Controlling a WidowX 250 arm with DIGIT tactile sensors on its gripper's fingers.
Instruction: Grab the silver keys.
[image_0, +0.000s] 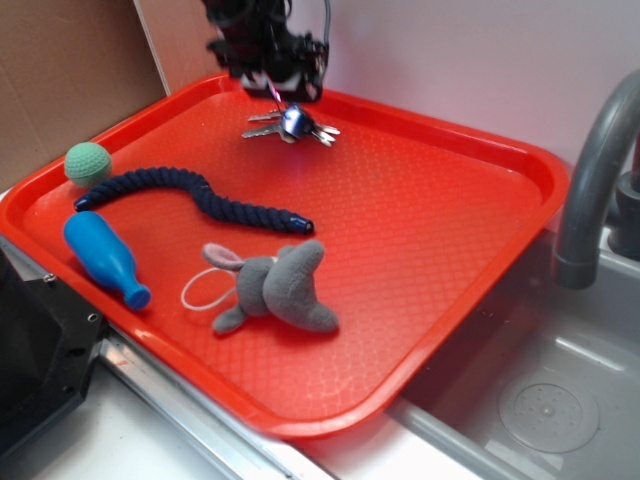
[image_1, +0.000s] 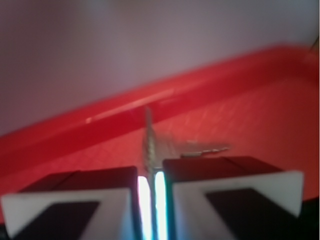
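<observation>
The claw (image_1: 150, 187) pinches the keys (image_0: 290, 124) (wrist view blurred). They dangle just below it, over the tray (image_0: 420, 200).

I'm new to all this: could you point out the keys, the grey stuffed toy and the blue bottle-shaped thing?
silver keys (image_0: 292, 124): exterior view, middle of the bunch.
grey plush toy (image_0: 283, 290): exterior view, its body.
blue bottle-shaped thing (image_0: 98, 254): exterior view, its wide part.

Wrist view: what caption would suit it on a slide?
Claw nearly shut on the silver keys, one key sticking up between its fingers above the red tray.
</observation>
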